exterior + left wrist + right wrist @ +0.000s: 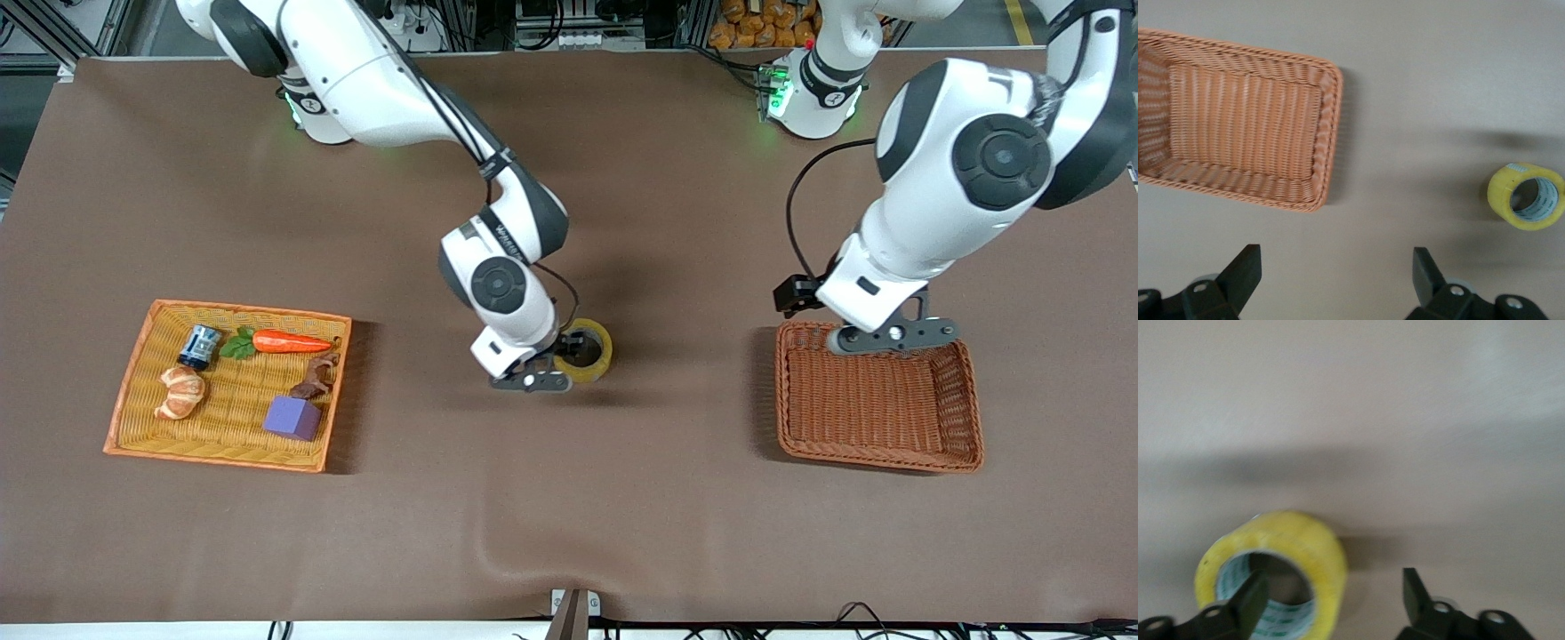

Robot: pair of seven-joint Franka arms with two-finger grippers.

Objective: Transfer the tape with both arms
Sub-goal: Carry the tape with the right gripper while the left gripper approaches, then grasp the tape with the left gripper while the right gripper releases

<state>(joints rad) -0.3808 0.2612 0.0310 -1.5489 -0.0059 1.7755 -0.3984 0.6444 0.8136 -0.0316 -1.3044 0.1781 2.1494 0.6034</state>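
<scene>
The tape (584,351), a yellow ring, lies on the brown table near the middle. It also shows in the right wrist view (1281,567) and the left wrist view (1527,196). My right gripper (562,363) is open low over the tape. In its wrist view (1335,597) one finger lines up with the centre hole and the other stands outside the wall. I cannot tell if they touch it. My left gripper (893,336) is open and empty in the air over the brown wicker basket's (880,458) edge, and its wrist view (1336,273) shows bare cloth between the fingers.
The brown basket (1328,133) is empty, toward the left arm's end. An orange wicker tray (133,391) toward the right arm's end holds a purple cube (292,417), a carrot (289,341), a croissant (180,392) and a can (200,346).
</scene>
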